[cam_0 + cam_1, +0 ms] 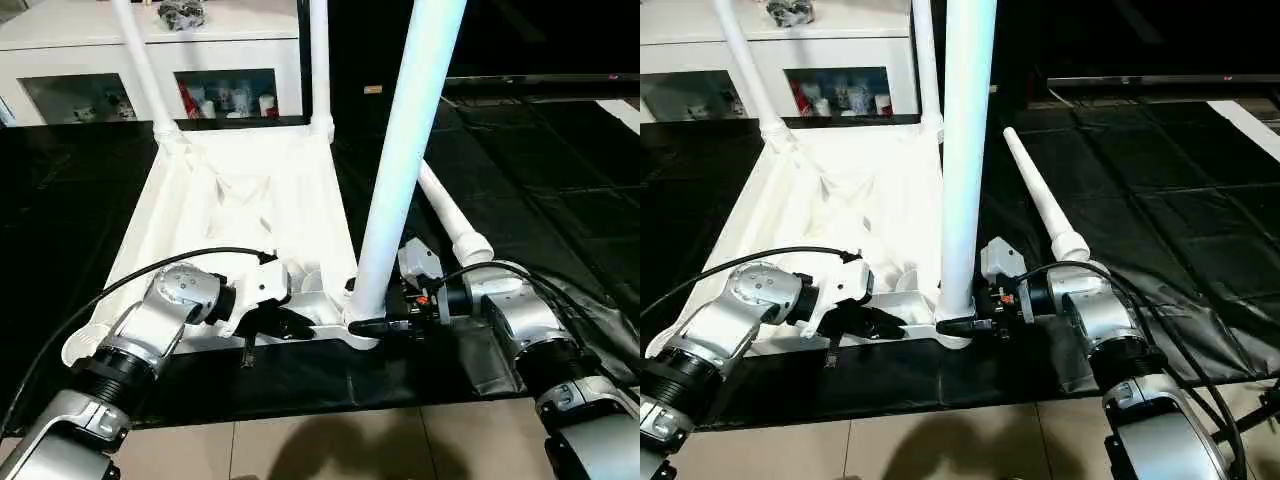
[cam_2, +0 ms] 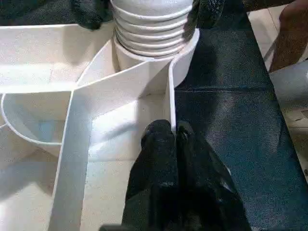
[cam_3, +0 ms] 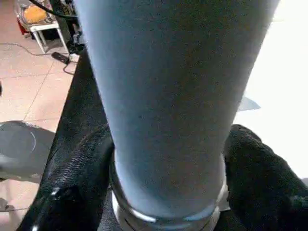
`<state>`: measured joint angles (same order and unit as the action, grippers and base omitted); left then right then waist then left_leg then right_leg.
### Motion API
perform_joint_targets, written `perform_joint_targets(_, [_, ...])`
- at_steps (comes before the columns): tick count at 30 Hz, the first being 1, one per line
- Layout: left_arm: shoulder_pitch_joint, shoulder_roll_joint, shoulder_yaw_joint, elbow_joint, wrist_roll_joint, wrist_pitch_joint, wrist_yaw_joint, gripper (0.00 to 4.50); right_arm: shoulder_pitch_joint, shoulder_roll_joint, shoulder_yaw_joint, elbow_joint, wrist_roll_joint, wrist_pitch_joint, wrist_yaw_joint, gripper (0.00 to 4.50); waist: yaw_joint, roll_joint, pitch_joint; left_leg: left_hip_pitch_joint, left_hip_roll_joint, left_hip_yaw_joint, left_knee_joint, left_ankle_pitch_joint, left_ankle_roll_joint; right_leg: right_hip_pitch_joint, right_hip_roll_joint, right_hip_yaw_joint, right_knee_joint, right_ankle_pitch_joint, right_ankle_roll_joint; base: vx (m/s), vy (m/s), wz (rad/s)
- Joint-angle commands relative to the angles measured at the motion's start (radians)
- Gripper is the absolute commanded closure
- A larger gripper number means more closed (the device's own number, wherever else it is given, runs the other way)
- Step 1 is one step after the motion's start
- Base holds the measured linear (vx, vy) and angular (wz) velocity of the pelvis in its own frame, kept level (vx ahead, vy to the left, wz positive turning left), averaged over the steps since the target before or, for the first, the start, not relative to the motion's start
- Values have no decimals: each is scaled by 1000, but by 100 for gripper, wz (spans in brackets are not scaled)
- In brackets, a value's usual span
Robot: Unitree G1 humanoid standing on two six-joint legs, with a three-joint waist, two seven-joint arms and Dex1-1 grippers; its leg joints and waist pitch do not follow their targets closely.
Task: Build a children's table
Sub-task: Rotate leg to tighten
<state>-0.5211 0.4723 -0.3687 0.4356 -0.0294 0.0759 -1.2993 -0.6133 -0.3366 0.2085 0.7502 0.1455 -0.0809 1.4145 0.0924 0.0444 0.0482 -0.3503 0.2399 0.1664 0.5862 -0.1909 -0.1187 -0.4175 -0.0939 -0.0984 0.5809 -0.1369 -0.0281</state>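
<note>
The white table top (image 1: 250, 190) lies underside up on a black mat. Two legs (image 1: 140, 60) (image 1: 320, 60) stand in its far corner sockets. A third leg (image 1: 405, 150) stands upright in the near right socket, its ribbed end (image 2: 151, 29) seated in the round collar. My right gripper (image 1: 365, 320) is shut around the base of this leg, one finger on each side (image 3: 72, 187). To the left of that corner, my left gripper (image 1: 290, 325) is shut on the thin near rim wall (image 2: 171, 96) of the top. One more leg (image 1: 1040, 195) lies on the mat to the right.
A white cabinet (image 1: 90, 40) with glass doors stands behind the table top. The black mat (image 1: 560, 170) spreads wide to the right and ends at a tiled floor (image 1: 330, 440) just in front of me. Cables run along both forearms.
</note>
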Motion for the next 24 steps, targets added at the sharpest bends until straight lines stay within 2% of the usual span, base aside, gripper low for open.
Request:
perform_joint_targets(1, [1, -3, -58, -8, 24, -16, -49, 450, -10, -16, 10, -5, -5, 14, 10, 139, -6, -12, -75, -4, -14, 20, -61, -159, 87, 65, -31, 35, -47, -263, -200, 0, 0, 0])
perform_joint_targets(4, [-5, -4, -55, 6, 28, -23, -49, 450, -11, -12, 11, -5, -11, 18, 18, 167, -5, -11, -76, -3, -14, 21, -60, -158, 86, 64, -31, 35, -47, -262, -201, 0, 0, 0])
perform_joint_targets(11, [-10, -15, -38, 10, 18, -3, -30, 450, 0, -6, 11, -16, -6, 40, 17, 175, -4, -9, -76, -3, -14, 20, -60, -158, 86, 65, -30, 34, -47, -259, -204, 0, 0, 0])
perform_joint_targets(12, [-16, -30, -21, 12, 11, 25, 0, 450, 11, 0, 3, -30, 6, 67, 9, 175, -4, -9, -77, -2, -14, 20, -60, -158, 85, 66, -31, 34, -46, -258, -204, 0, 0, 0])
perform_joint_targets(13, [-23, -44, -6, 18, 11, 37, 34, 450, 21, 12, -8, -44, 18, 102, -18, 175, -3, -5, -75, -2, -14, 20, -60, -158, 82, 65, -30, 34, -46, -258, -205, 0, 0, 0])
perform_joint_targets(14, [-23, -44, -6, 18, 11, 37, 34, 450, 21, 12, -8, -44, 18, 102, -18, 175, -3, -7, -74, -1, -14, 21, -60, -165, 82, 63, -29, 35, -50, -266, -201, 0, 0, 0])
perform_joint_targets(15, [-23, -44, -6, 18, 11, 37, 34, 450, 21, 12, -8, -44, 18, 102, -18, 176, -3, -8, -73, -1, -14, 20, -61, -181, 77, 64, -31, 34, -51, -291, -196, 0, 0, 0])
perform_joint_targets(16, [-40, -69, 22, 31, 9, 81, 102, 450, 39, 41, -30, -62, 32, 144, -89, 176, -5, -8, -72, -2, -15, 21, -61, -189, 74, 64, -30, 34, -52, -305, -191, 0, 0, 0])
perform_joint_targets(17, [-52, -94, 46, 37, 6, 109, 162, 450, 53, 65, -38, -71, 26, 164, -156, 176, -3, -5, -68, 7, -15, 23, -61, -216, 63, 56, -29, 35, -61, -344, -181, 0, 0, 0])
perform_joint_targets(18, [-63, -125, 73, 35, -5, 161, 224, 450, 65, 97, -45, -71, 12, 173, -242, 176, -6, -4, -67, 9, -17, 23, -61, -226, 57, 55, -28, 36, -63, -362, -177, 0, 0, 0])
perform_joint_targets(19, [-69, -146, 91, 33, -13, 195, 262, 450, 73, 118, -50, -70, 1, 177, -297, 176, -13, -9, -63, 6, -23, 21, -63, -239, 34, 57, -29, 33, -69, -433, -147, 0, 0, 0])
perform_joint_targets(20, [-74, -162, 103, 27, -13, 220, 299, 450, 74, 141, -57, -61, -6, 191, -357, 176, -15, -9, -65, 5, -25, 18, -63, -242, 32, 60, -31, 29, -72, -466, -132, 0, 0, 0])
perform_joint_targets(21, [-77, -173, 110, 22, -11, 238, 323, 450, 73, 157, -64, -53, -10, 201, -396, 176, -22, -8, -63, -4, -27, 15, -66, -239, 27, 64, -31, 26, -75, -497, -107, 0, 0, 0])
perform_joint_targets(22, [-80, -195, 127, 12, -14, 271, 365, 450, 63, 188, -81, -29, -7, 218, -463, 176, -31, -7, -64, -3, -29, 14, -65, -245, 25, 64, -31, 23, -79, -514, -92, 0, 0, 0])
perform_joint_targets(23, [-82, -208, 137, 8, -16, 288, 388, 450, 57, 203, -88, -16, -8, 222, -499, 176, -37, -7, -63, -3, -30, 14, -64, -252, 27, 60, -30, 22, -84, -522, -88, 0, 0, 0])
perform_joint_targets(24, [-87, -232, 156, 1, -18, 317, 432, 450, 42, 232, -102, 12, -10, 227, -568, 176, -43, -4, -63, -2, -32, 14, -62, -259, 27, 60, -29, 20, -85, -528, -87, 0, 0, 0])
